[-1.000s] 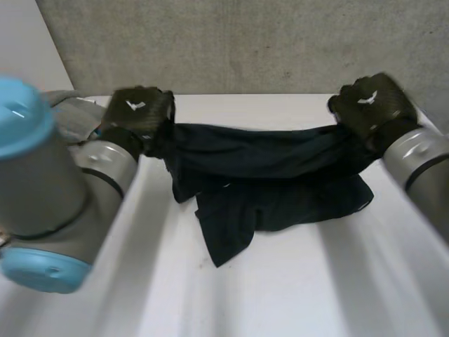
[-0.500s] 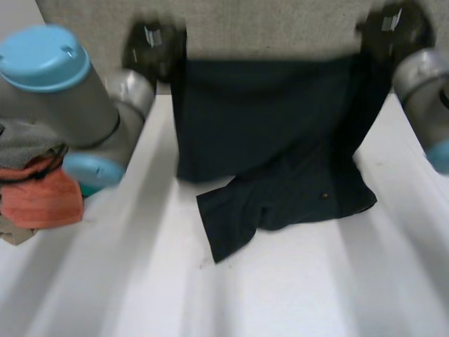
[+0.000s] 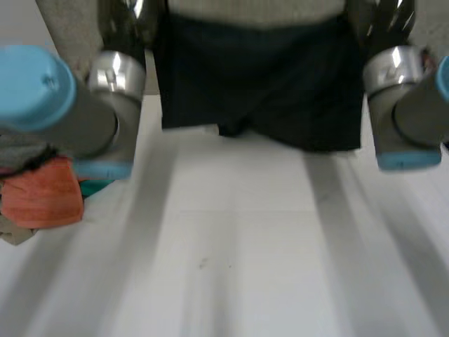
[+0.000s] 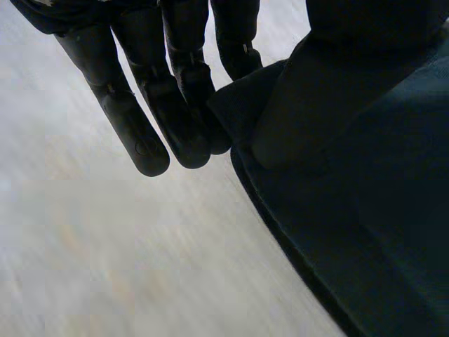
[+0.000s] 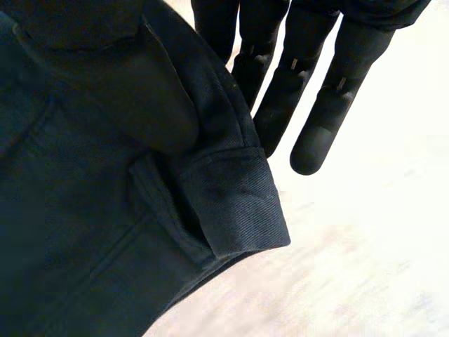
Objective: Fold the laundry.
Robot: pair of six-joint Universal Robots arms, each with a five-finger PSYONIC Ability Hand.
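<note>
A dark navy pair of shorts [image 3: 259, 91] hangs spread out above the far side of the white table [image 3: 231, 246], lifted clear of it. My left hand [image 3: 130, 21] holds its upper left corner, and my right hand [image 3: 389, 21] holds the upper right corner. In the left wrist view the thumb [image 4: 302, 105] pinches the cloth [image 4: 365, 210] against the straight fingers [image 4: 154, 105]. In the right wrist view the thumb [image 5: 140, 98] presses a hemmed corner of the shorts [image 5: 231, 203] against the fingers [image 5: 316, 91].
A pile of laundry lies at the table's left edge, with an orange piece [image 3: 42, 200] on top and grey cloth [image 3: 21, 151] behind it. A grey wall [image 3: 256, 10] stands behind the table.
Both hands have risen and moved away from me, lifting the shorts off the table until they hang free. The arms have swung upright.
</note>
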